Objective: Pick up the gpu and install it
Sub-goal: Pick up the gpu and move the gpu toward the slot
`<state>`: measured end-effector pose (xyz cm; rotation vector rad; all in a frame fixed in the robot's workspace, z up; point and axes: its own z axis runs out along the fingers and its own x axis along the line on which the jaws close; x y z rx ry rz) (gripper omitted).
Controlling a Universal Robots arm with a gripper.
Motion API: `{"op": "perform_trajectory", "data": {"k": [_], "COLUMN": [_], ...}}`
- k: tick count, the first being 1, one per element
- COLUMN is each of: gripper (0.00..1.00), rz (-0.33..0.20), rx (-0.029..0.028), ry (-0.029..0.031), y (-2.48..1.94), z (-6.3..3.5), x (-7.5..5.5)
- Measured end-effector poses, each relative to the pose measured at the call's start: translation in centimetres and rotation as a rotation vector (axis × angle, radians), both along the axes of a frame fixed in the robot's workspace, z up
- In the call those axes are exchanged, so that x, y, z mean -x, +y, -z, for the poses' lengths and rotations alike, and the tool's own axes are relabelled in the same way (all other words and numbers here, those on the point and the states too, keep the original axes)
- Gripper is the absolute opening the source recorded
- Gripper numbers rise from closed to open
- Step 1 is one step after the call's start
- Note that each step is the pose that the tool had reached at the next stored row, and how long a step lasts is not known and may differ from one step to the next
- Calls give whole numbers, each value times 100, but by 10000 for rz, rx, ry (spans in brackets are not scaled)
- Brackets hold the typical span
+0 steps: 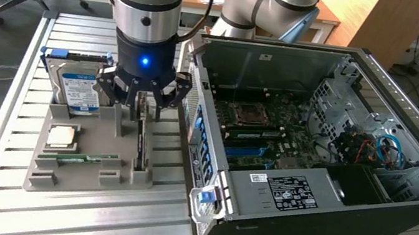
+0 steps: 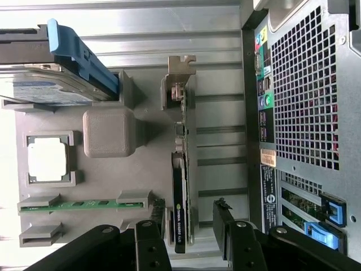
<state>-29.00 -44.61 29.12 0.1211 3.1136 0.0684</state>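
Note:
The gpu (image 1: 140, 143) is a thin dark card standing on edge in a slot of the grey holder (image 1: 98, 128), its pale metal bracket at the far end. In the wrist view the gpu (image 2: 180, 186) runs lengthwise with the bracket away from me. My gripper (image 1: 146, 104) hangs straight over the card's rear part, open. Its black fingers (image 2: 221, 212) straddle the card, one on each side. The finger on the holder side sits very close to the card, while the one on the case side leaves a visible gap. The gripper (image 2: 190, 212) holds nothing.
The open computer case (image 1: 216, 156) lies to the exterior view's right of the holder, motherboard (image 1: 275, 128) exposed; its rear grille (image 2: 304, 84) is close beside the card. The holder (image 2: 113, 175) also carries a hard drive (image 1: 79, 90), a CPU (image 1: 63, 135) and a green RAM stick (image 1: 85, 158).

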Motion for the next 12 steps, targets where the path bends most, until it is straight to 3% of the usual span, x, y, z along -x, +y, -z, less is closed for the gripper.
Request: {"op": "perform_trajectory", "data": {"k": [12], "gripper": [47], "rz": [0], "rx": [-2], "ry": [-2], "y": [0], "z": [116], "x": [0]}}
